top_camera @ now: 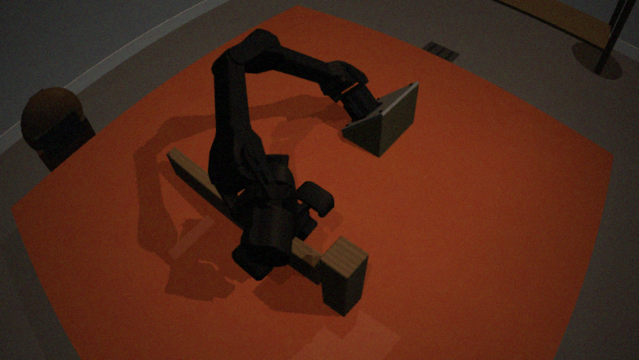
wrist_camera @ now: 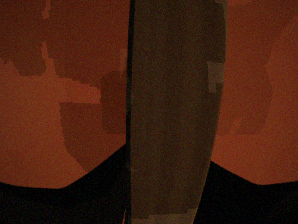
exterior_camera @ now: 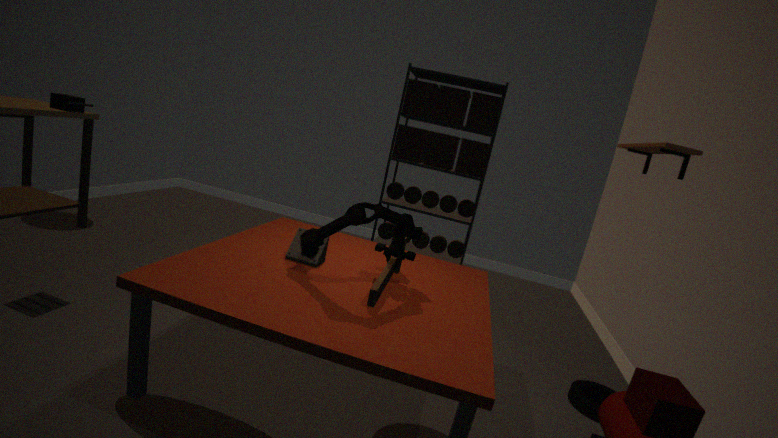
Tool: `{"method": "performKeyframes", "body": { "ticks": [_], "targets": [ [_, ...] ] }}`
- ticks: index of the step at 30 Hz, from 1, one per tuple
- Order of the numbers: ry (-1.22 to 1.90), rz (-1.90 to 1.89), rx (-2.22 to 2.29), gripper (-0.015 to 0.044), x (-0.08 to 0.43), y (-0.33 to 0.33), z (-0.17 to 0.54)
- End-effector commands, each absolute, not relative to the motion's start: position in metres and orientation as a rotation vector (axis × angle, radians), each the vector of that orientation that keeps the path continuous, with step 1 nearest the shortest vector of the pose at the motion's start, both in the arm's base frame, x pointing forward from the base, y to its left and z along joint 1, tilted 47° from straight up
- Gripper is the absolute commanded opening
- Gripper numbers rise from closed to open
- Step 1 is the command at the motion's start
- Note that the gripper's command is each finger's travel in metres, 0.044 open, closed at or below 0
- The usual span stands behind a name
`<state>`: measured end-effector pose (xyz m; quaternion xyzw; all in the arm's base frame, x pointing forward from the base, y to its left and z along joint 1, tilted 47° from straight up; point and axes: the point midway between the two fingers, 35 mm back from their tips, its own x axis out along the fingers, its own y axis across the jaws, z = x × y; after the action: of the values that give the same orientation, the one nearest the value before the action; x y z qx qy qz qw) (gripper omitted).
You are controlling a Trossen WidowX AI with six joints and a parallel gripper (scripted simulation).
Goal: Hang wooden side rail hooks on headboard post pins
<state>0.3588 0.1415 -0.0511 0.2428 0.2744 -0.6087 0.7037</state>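
Observation:
The wooden side rail (top_camera: 190, 168) (exterior_camera: 381, 285) (wrist_camera: 172, 100) runs from the left toward the headboard post (top_camera: 344, 281), an upright wooden block. The rail's near end meets or almost meets the post's left side in the top view. Its far end is on or very near the table (top_camera: 469, 200) (exterior_camera: 244, 282). The gripper (top_camera: 273, 239) (exterior_camera: 395, 263) (wrist_camera: 167, 200) is shut on the rail, with a dark finger on each side in the wrist view. The hooks, slot and pins are hidden, so whether the hooks sit on the pins cannot be told. The post cannot be made out in the exterior view.
The arm's grey wedge-shaped base (top_camera: 397, 116) (exterior_camera: 297, 253) stands at the back of the table in the top view. The arm arches over the rail and casts broad shadows left of it. A dark rack (exterior_camera: 440, 146) stands behind the table in the exterior view.

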Motion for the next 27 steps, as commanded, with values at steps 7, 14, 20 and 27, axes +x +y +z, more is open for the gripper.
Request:
{"method": "performKeyframes", "body": {
  "ticks": [7, 14, 20, 27],
  "targets": [
    [0.614, -1.345, 0.545, 0.0, 0.3573, 0.1477, -0.0509],
    [0.614, -1.345, 0.545, 0.0, 0.3565, 0.1476, -0.052],
    [0.614, -1.345, 0.545, 0.0, 0.3569, 0.1476, -0.0527],
    [0.614, -1.345, 0.545, 0.0, 0.3573, 0.1482, -0.053]
  ]
}}
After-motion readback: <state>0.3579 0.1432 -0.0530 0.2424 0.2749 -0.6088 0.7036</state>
